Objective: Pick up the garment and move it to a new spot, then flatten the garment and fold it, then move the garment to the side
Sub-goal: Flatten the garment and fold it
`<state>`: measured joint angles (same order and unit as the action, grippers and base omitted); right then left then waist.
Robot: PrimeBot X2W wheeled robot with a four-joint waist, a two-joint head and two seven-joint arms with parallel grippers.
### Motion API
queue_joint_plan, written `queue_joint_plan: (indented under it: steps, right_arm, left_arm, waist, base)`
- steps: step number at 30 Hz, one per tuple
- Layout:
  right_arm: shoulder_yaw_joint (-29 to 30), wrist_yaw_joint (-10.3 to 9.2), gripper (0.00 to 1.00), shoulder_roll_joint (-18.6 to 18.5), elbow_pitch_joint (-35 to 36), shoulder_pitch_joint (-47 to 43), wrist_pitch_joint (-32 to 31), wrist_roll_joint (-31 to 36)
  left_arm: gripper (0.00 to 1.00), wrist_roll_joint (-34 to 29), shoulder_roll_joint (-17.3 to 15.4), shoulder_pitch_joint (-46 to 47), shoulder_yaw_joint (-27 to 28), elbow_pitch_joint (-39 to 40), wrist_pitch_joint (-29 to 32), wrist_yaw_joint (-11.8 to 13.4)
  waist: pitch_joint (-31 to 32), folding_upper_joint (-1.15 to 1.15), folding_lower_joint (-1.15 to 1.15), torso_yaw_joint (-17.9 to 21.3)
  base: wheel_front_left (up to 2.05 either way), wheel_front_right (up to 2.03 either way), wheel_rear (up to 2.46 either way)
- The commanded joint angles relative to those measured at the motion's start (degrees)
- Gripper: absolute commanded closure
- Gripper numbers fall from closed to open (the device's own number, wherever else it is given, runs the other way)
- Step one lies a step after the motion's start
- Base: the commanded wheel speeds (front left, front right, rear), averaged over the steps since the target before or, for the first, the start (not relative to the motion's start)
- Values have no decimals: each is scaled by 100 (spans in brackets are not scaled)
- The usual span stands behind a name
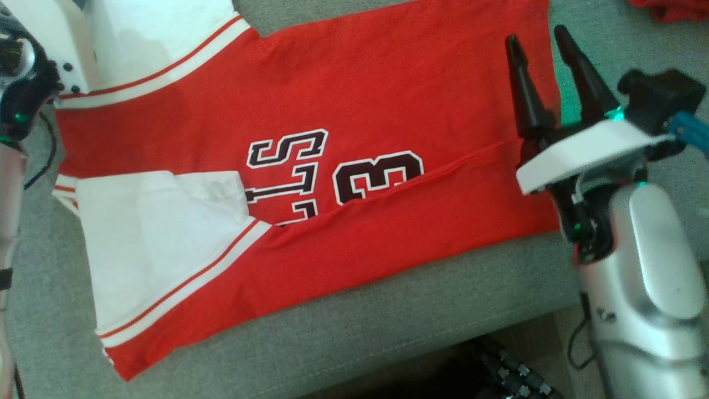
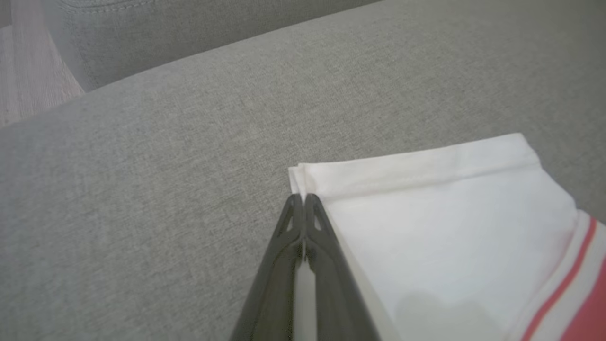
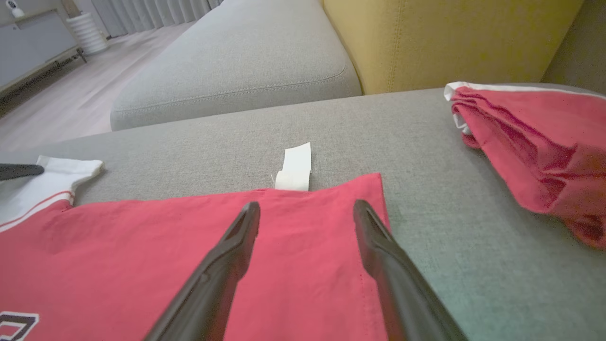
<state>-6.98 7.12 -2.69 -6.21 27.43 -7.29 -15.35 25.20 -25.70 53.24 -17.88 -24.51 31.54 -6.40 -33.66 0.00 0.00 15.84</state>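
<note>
The garment, a red jersey with white sleeves and dark lettering, lies spread on the grey sofa seat, its near side folded over the number. In the left wrist view my left gripper is shut on the edge of the far white sleeve at its hem corner, with white cloth showing between the fingers. My right gripper stands open over the red hem near its corner, nothing between its fingers. A white label sticks out past the far side edge.
Another red garment lies bunched on the seat beyond the hem, to the right in the right wrist view. A yellow back cushion and a second grey cushion stand behind. The seat's front edge drops to the floor.
</note>
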Motion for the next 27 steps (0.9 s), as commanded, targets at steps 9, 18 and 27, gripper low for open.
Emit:
queue_joint_plan:
  steps: [9,18,27]
  right_arm:
    - [202,36,0,-465,-445,886,-597,580]
    - [373,36,0,-973,-1461,1397,-1377,730]
    - [500,36,16,-1073,-2340,1802,-1826,317]
  left_arm:
    - [100,20,-70,361,25,141,-703,-61]
    - [100,152,96,182,-139,566,-1257,-83]
    - [100,271,216,-58,-383,1042,-1370,-93]
  waist:
    - [164,0,0,-219]
    - [372,0,0,-636]
    - [376,0,0,-952]
  base:
    - [0,0,0]
    - [0,0,0]
    - [0,0,0]
